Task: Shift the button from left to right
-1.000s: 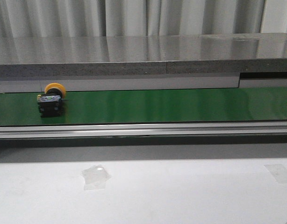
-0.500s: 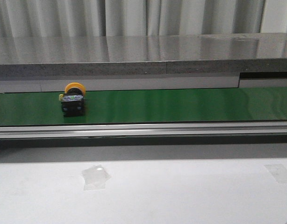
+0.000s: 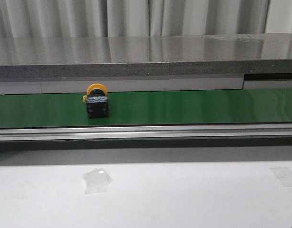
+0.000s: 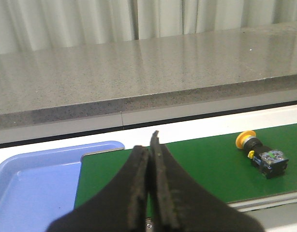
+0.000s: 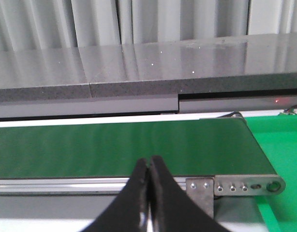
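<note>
Wrist views show both end effectors (image 4: 152, 145) (image 5: 148, 162) apparently pressed together, level above belt (image 3: 184, 107).

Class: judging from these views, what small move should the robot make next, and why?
Probably open the right gripper: its fingers are shut with nothing between them, and the button lies untouched on the green belt, on the left part, so nothing can be grasped yet.

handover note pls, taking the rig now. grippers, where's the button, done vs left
Left gripper: shut, empty, back from the belt.
Right gripper: shut, empty, near the belt's right end.
Button: lying on the green conveyor belt, left of centre; it has travelled rightward over the last second, untouched by either arm.
Blue tray sits off the belt's left end.
Done: no grasp yet.
Left: button still has to reach the right side.
</note>
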`<action>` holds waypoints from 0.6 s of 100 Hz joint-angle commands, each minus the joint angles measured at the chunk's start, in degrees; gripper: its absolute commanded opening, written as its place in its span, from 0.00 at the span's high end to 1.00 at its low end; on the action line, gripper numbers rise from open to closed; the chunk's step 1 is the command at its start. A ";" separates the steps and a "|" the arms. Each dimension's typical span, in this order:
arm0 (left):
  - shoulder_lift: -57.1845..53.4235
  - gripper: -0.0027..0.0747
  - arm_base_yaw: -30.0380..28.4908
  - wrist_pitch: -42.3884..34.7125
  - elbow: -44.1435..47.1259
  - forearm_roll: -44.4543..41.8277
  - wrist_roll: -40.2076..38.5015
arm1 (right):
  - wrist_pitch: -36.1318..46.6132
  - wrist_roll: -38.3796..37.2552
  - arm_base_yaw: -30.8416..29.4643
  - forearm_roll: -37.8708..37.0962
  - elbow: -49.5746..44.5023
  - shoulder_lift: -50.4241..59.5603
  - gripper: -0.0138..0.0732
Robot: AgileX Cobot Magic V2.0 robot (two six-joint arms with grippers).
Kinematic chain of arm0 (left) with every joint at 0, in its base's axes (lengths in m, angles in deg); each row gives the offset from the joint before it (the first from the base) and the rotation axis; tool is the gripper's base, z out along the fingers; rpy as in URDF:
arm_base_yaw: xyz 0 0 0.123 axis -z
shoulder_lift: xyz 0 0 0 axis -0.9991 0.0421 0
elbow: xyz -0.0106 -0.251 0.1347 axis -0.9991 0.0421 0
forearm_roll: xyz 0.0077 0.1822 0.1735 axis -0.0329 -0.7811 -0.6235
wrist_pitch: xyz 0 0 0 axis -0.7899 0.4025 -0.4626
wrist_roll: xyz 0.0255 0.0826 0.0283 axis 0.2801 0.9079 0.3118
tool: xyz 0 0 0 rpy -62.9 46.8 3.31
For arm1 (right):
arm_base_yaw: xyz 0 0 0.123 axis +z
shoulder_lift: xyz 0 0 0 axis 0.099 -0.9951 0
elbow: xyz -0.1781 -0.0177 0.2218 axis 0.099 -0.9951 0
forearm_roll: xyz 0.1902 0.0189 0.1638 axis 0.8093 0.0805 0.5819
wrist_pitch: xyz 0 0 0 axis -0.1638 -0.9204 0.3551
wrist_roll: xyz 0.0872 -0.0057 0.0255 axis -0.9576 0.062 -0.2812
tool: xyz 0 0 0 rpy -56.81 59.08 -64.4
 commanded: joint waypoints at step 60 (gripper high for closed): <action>0.33 0.99 0.41 -4.93 -1.62 0.92 -0.41 | -26.85 -0.01 -0.03 -0.41 31.96 -18.98 0.92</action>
